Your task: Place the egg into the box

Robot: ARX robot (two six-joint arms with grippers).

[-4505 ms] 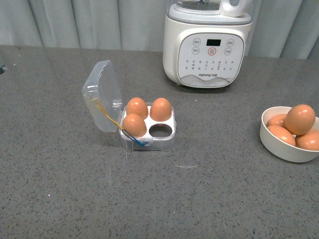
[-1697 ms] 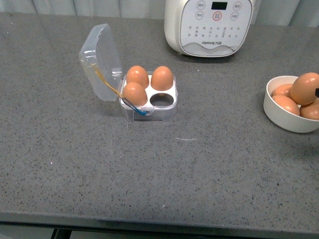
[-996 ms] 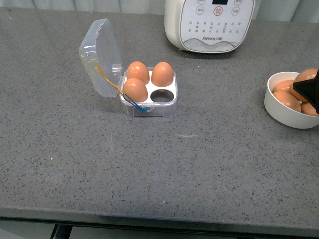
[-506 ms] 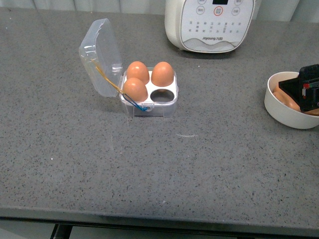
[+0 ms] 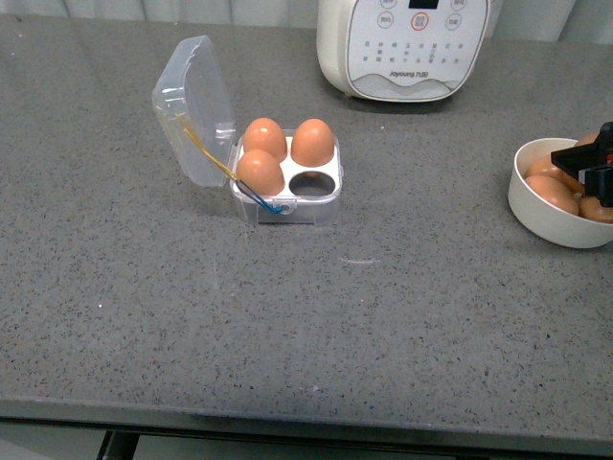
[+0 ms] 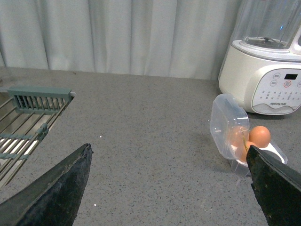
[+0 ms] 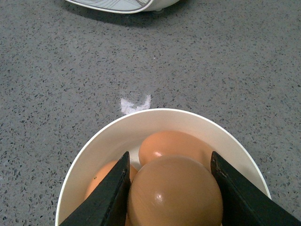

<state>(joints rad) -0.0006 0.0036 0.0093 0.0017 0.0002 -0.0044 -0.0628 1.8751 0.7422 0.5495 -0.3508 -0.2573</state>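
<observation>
The box (image 5: 287, 187) stands mid-table with its clear lid (image 5: 192, 110) swung open to the left. Three eggs fill its cells, and the front right cell (image 5: 308, 183) is empty. In the right wrist view my right gripper (image 7: 169, 162) is shut on the egg (image 7: 175, 193), the top one in the white bowl (image 7: 155, 115). Three other eggs (image 7: 174, 141) lie under it. In the front view this gripper (image 5: 596, 171) hangs over the bowl (image 5: 536, 211) at the right edge. My left gripper (image 6: 168, 147) is open over bare table, with the box (image 6: 244, 141) off to one side.
A white blender base (image 5: 412, 48) stands behind the box, also in the left wrist view as the blender (image 6: 268, 75). A grey dish rack (image 6: 28, 117) sits at the left edge in the left wrist view. Grey countertop lies between box and bowl.
The right gripper has come in over the bowl from the right and closed on the top egg. The box and its three eggs have not moved.
</observation>
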